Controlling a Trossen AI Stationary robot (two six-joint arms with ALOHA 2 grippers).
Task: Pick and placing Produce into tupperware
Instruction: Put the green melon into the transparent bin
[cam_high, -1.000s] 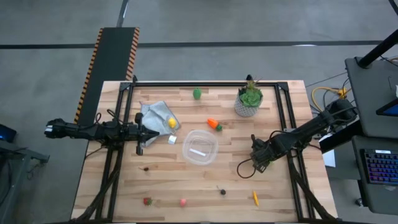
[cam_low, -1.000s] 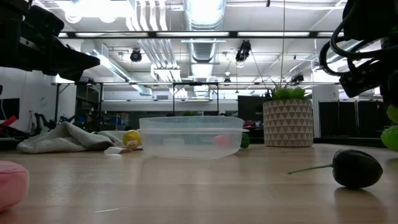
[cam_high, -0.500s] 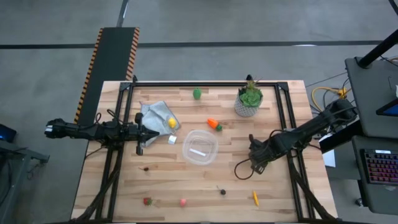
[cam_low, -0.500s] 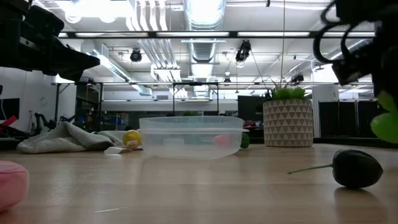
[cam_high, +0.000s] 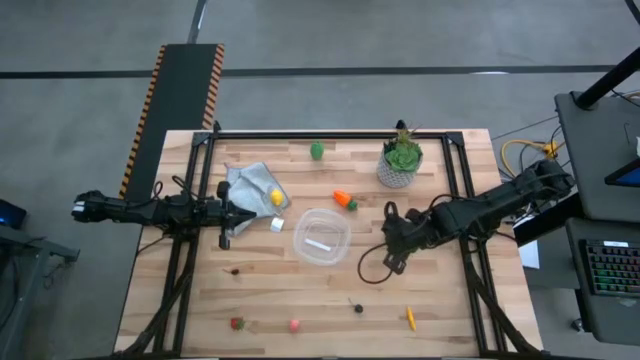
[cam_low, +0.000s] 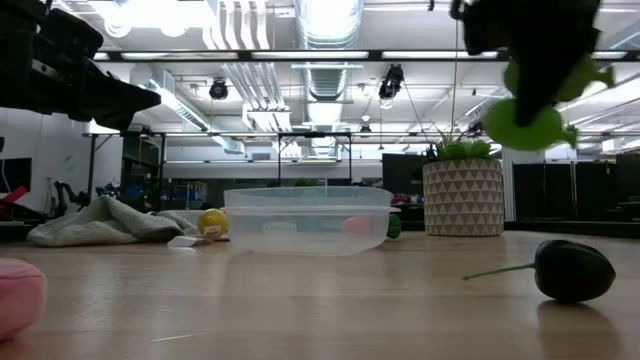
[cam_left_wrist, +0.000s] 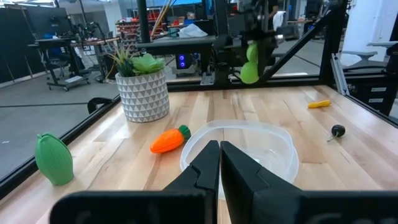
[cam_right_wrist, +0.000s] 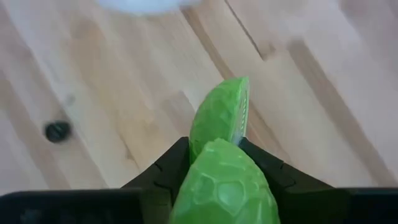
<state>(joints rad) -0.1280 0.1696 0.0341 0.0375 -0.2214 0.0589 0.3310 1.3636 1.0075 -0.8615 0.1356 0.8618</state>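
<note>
- The right gripper (cam_high: 392, 240) is clamping a light green piece of produce (cam_right_wrist: 219, 155) between its two dark fingers (cam_right_wrist: 165, 171), its jaws closed on it, and is hanging above the table (cam_high: 450, 300) just beside the tupperware (cam_high: 321, 237), on the side toward the plant pot (cam_high: 399, 170).
- In the low view the same green piece is showing raised well off the wood, higher than the container's rim.
- The tupperware is sitting near the middle of the table, clear and shallow, with a small white strip (cam_high: 318, 244) lying inside it.
- An orange carrot-like toy (cam_high: 343, 199) is lying between the tupperware and the plant pot.
- A darker green piece (cam_high: 317, 151) is resting near the far edge of the table.
- A yellow piece (cam_high: 276, 197) is lying on a grey cloth (cam_high: 248, 185), with a small white cube (cam_high: 277, 225) just beside the cloth.
- Along the near edge are lying a red piece (cam_high: 237, 323), a pink piece (cam_high: 294, 325), a dark round piece with a stem (cam_high: 358, 308) and a small yellow-orange piece (cam_high: 410, 319).
- The left gripper (cam_high: 224, 238) is waiting near the cloth, its fingers (cam_left_wrist: 208, 165) pressed together and holding nothing.
</note>
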